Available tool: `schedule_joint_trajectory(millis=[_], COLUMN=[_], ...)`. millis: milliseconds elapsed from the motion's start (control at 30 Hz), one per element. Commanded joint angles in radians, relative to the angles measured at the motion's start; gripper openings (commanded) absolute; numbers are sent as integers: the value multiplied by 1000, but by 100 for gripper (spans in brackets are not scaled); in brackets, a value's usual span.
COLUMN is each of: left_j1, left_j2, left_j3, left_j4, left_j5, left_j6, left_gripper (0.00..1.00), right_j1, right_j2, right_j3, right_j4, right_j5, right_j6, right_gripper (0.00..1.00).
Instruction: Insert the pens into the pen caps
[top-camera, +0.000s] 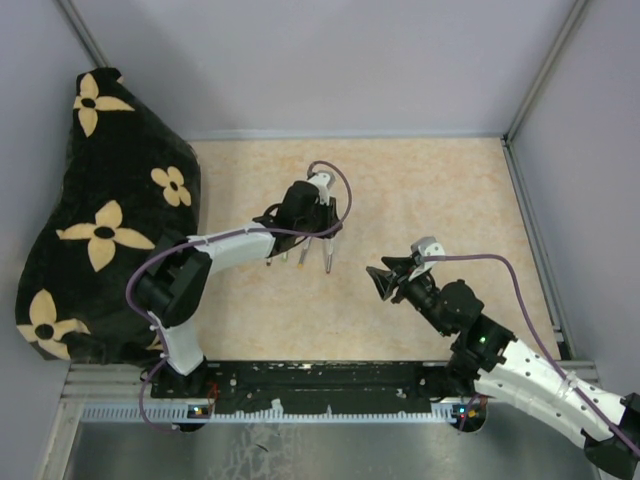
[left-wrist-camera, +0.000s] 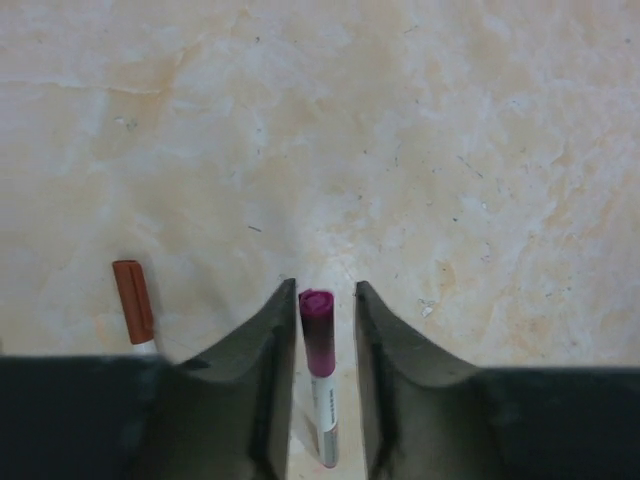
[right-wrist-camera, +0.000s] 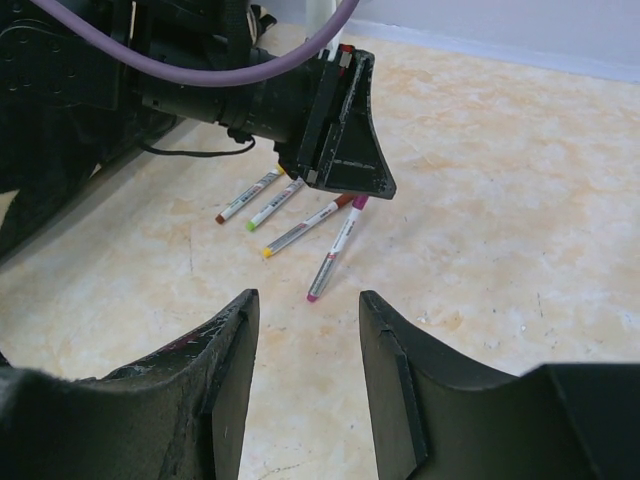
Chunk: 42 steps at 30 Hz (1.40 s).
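Magenta pen (left-wrist-camera: 320, 385) lies capped on the table, long axis running between the left gripper (left-wrist-camera: 325, 320) jaws, which straddle it parted without touching; right gripper (right-wrist-camera: 305, 380) gapes empty, farther off.

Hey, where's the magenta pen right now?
The magenta pen lies on the table between the open left tool's fingers, rightmost of four pens, next to the dark red one.

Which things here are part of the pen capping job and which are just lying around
Part of the job:
magenta pen, lying between the open fingers of the left gripper
dark red pen
green pen
yellow pen
right gripper, open, holding nothing

Just lying about:
black cloth with cream flowers at the table's left edge
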Motion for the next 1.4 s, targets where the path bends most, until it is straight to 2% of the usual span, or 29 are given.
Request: schedule_joint_trajectory(millis=[0,67,100,233,433,467,500,600,633,667,700,733,900,1067,1367], left_j1=[11,12,13,14,14,14,14,14,14,14,14,14,12,12,12], left_j2=[-4,-33,-52,-155,-397,-447,-494,-644,-684,-723,-762,-799,-963,-1107,-1272], left_j3=[23,15,12,-26,-187,-232,-276,-406,-440,-471,-501,-529,-645,-729,-821], left_j4=[-29,-37,-42,-54,-10,14,36,61,60,57,54,48,8,-63,-187], left_j5=[-40,-69,-87,-174,-279,-289,-297,-341,-346,-346,-349,-354,-390,-450,-538], left_j6=[10,8,7,9,-11,-16,-21,-43,-39,-37,-40,-45,-74,-110,-182], left_gripper=[45,61,65,79,85,90,99,100,100,100,100,100,100,100,100], right_j1=[1,2,2,2,1,2,2,2,2,1,2,2,2,2,2], right_j2=[-14,-15,-16,-15,-22,-25,-27,-32,-30,-30,-28,-26,-26,-92,-173], right_j3=[12,12,13,11,4,1,-1,-9,-10,-11,-13,-16,-24,-68,-98], right_j4=[17,16,15,10,10,10,9,0,-4,-6,-8,-11,-38,-27,-68], right_j5=[24,25,25,25,41,49,59,92,105,115,124,142,245,323,353], right_j6=[-14,-14,-12,-10,3,7,11,23,28,30,34,43,92,144,161], right_gripper=[44,44,44,44,45,46,47,56,64,77,95,99,99,99,99])
